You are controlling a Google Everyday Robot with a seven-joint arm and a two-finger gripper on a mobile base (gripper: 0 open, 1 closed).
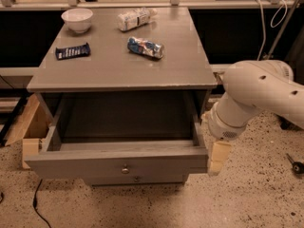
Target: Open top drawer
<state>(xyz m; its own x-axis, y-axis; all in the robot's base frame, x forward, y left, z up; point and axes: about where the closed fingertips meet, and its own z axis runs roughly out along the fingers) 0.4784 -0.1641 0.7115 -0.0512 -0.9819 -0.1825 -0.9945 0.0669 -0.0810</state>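
Observation:
The top drawer point(85, 166) of the grey cabinet is pulled far out, and its dark inside looks empty. Its flat grey front faces me with a small round brass knob point(125, 169) at centre. Below it a second drawer front with its own knob point(137, 178) just shows. My gripper point(216, 156) hangs from the white arm point(256, 91) right beside the drawer front's right corner, level with the front panel. It holds nothing that I can see.
On the cabinet top point(109, 68) lie a white bowl point(77, 19), a dark snack bar point(72, 51), a blue-silver can point(145, 47) and a white bottle point(135, 18). A wooden box point(27, 127) stands at the left. A cable point(35, 204) and a tool point(294, 164) lie on the speckled floor.

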